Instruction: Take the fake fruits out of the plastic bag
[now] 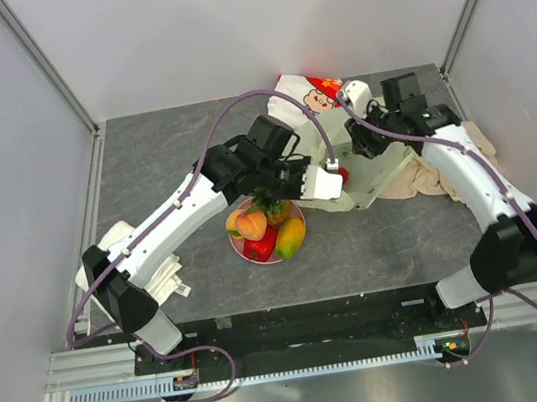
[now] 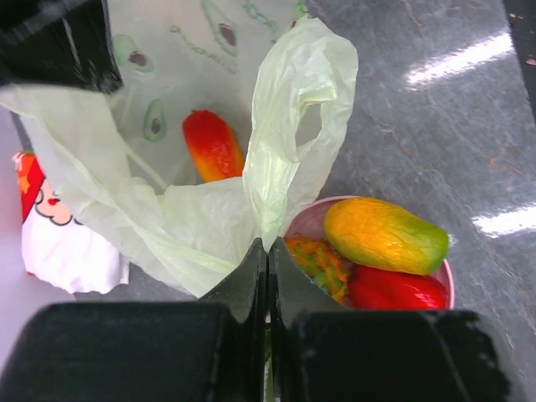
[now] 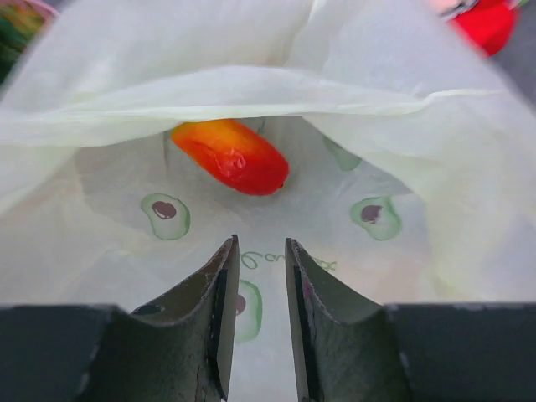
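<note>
The pale-green plastic bag (image 1: 375,181) lies right of centre with its mouth held open. My left gripper (image 1: 300,180) is shut on the bag's rim near a handle loop (image 2: 266,219) and lifts it. One red-orange mango-like fruit (image 2: 213,144) lies inside the bag and also shows in the right wrist view (image 3: 231,156). My right gripper (image 3: 260,244) is inside the bag mouth, jaws a little apart and empty, just short of that fruit. The pink plate (image 1: 297,219) holds a peach (image 1: 250,225), a mango (image 2: 385,235), a red pepper (image 2: 394,290) and a pineapple (image 1: 271,207).
A white-and-red cartoon pouch (image 1: 308,94) lies behind the bag. A beige cloth (image 1: 446,172) sits under the right arm. A folded white cloth (image 1: 166,277) lies by the left arm's base. Metal rails edge the grey table (image 1: 169,145).
</note>
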Robot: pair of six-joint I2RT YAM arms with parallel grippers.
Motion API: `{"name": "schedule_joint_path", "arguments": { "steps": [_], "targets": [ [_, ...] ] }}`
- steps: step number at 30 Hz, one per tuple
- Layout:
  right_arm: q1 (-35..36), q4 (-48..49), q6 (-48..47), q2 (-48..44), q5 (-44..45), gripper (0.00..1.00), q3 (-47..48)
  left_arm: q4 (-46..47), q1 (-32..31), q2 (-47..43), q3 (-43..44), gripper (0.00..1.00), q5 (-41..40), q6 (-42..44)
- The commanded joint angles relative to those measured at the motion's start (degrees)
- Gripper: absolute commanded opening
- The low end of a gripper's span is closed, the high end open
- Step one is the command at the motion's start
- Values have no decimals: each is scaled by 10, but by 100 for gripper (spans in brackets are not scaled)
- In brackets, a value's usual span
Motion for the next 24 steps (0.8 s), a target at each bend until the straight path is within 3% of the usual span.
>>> {"name": "schedule_joint_path", "arguments": {
  "steps": [1, 3, 7, 14, 24],
  "targets": [
    [-1, -83, -34, -70, -20, 36, 49, 65, 17, 3, 3, 2, -9, -42],
    [-2, -99, -34, -87, -24, 36, 48, 70, 20, 1, 11, 2, -9, -44],
    [5, -82, -9, -74, -57, 55, 10, 68, 19, -20, 8, 2, 15, -60],
    [41, 21, -13, 10, -51, 63, -44, 57, 17, -68, -83, 2, 39, -64],
    [44, 106, 36, 118, 6, 79, -24, 33, 16, -55, -85, 2, 26, -30]
  ]
}}
